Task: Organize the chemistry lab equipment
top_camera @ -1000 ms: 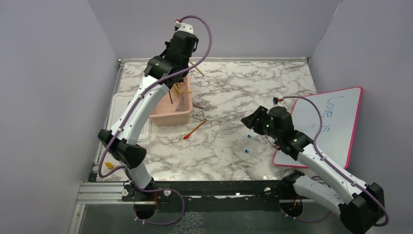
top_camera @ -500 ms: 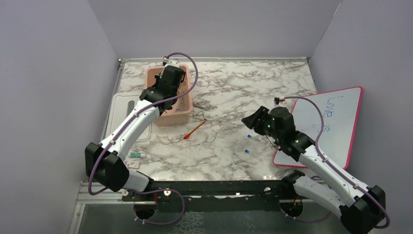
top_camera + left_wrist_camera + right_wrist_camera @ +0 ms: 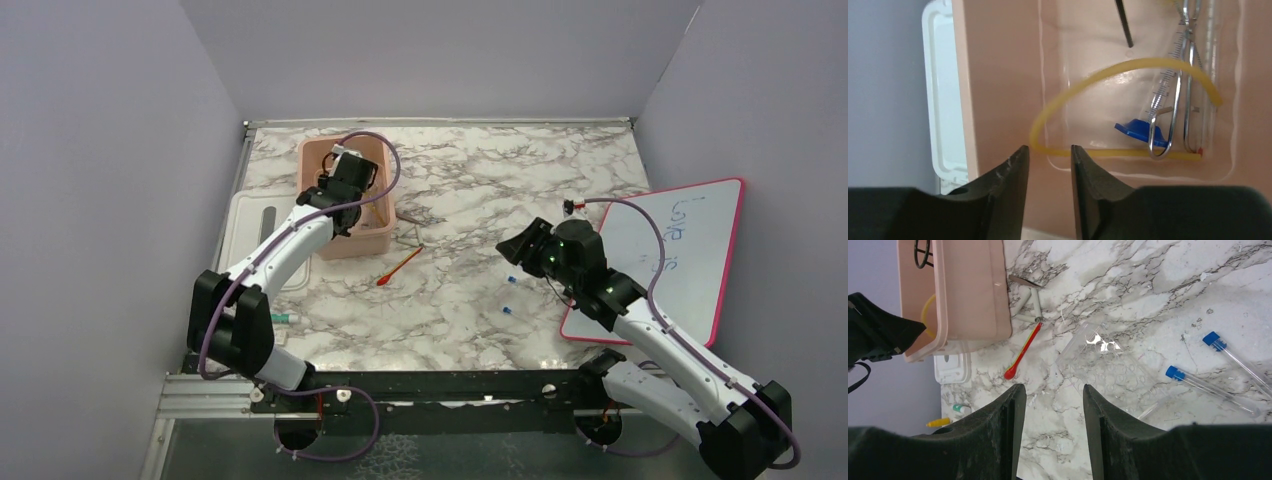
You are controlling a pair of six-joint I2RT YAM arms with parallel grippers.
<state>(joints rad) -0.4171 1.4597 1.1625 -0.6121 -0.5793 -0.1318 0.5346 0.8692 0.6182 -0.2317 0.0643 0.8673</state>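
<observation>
L gripper (image 3: pixel 1049 150) is down inside the pink tub (image 3: pixel 998 75) at the back-left of the table. Jaws are a little apart w/ nothing btwn them, so no grip. The rubber tube (image 3: pixel 1088 151) lies on the tub floor in a springy loop, its bend just ahead of the fingertips. Also in there: metal tongs (image 3: pixel 1188 100), a blue piece (image 3: pixel 1140 131) and a black stem (image 3: pixel 1124 25).

R gripper (image 3: pixel 1053 390) hangs mid-table, jaws wide and empty, over a clear rack (image 3: pixel 1113 370) and two blue-capped tubes (image 3: pixel 1198 385).

Not in the tub: the red-tipped stick (image 3: pixel 400 266) near its front corner, plus a pale tool (image 3: pixel 1030 305) touching the stick's far end, poss. the brush; view's too small to tell.

Step in hand, by my read: letting go in the tub and getting out.
- Spread the jaws more before lifting; the loop is close enough to snag a finger.
- Go straight up, no sideways drag, since the tube looks bouncy and could flip over the wall.
- Clear the rim before swinging toward the stick.
- The stick suits the L arm and the capped tubes the R, which keeps the arms well apart.
</observation>
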